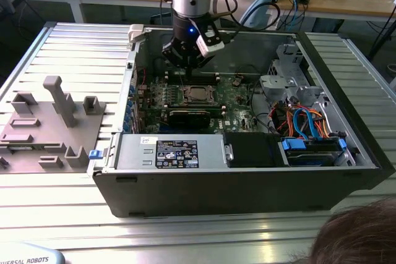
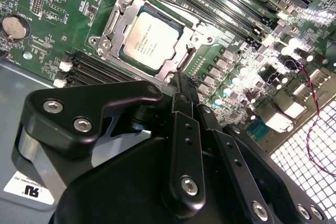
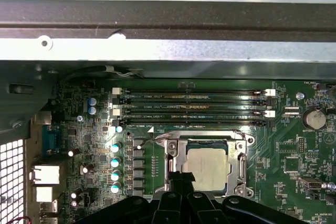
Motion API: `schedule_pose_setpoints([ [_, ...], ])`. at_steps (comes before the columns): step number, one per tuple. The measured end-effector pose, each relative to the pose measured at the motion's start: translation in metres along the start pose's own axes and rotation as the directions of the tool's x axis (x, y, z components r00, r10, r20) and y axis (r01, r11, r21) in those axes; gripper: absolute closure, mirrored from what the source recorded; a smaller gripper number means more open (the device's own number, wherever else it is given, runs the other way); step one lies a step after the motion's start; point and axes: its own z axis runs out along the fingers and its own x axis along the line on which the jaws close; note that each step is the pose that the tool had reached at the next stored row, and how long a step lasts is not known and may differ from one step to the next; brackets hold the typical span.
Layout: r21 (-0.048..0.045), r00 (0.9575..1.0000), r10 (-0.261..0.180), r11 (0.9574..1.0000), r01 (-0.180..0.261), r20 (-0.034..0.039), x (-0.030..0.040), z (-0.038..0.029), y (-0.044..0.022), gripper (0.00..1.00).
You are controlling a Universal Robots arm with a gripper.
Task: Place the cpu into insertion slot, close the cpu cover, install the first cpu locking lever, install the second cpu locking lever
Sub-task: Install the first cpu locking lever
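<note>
We see the cpu (image 3: 208,168) seated in the insertion slot (image 3: 177,157), with the cpu cover (image 3: 242,162) framing it. Our gripper (image 3: 181,178) hangs with its tips at the socket's edge, a little above the board. Memory slots (image 3: 194,107) lie just beyond on the green circuit board (image 3: 294,156).

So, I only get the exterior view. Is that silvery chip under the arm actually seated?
Observer: It looks so. In both wrist views the cpu lies flat, with the cpu cover down around its edges.
Operator: Where is the gripper?
Observer: In the second wrist view the gripper is right at the cover's edge, beside the chip.
Operator: Anything else close by?
Observer: The first wrist view shows a round coin battery on the board.
</note>
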Motion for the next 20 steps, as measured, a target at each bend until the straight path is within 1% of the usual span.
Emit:
schedule_pose_setpoints([
  [9, 0.0, 1.0, 0.0, 1.0, 0.0, 0.0001, 0.0019, 0.0001, 0.0, 0.89],
  [20, 0.0, 1.0, 0.0, 1.0, 0.0, 0.0, 0.006, 0.0003, 0.0, 0.89],
])
